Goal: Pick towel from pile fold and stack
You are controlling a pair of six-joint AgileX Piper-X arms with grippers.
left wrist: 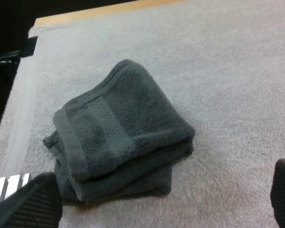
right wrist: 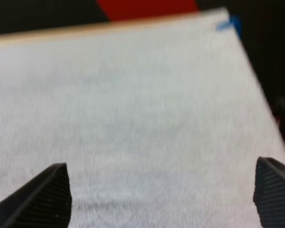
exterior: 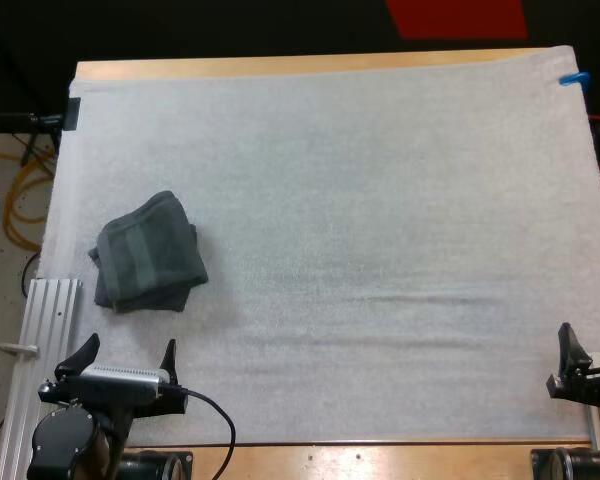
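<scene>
A dark grey-green folded towel stack [exterior: 148,252] lies on the left part of the white mat [exterior: 380,200]. In the left wrist view the stack [left wrist: 118,137] shows a folded towel with a woven band resting on another folded layer. My left gripper [exterior: 130,348] hovers just in front of it near the table's front edge, open, with its fingers [left wrist: 38,202] apart and holding nothing. My right gripper [exterior: 580,362] sits at the mat's front right corner. Its wide-apart fingers [right wrist: 47,192] frame bare mat, so it is open.
A ribbed aluminium rail [exterior: 45,330] runs along the table's left side beside the left arm. The wooden table edge [exterior: 380,455] borders the mat at the front. Bare mat stretches across the middle and right.
</scene>
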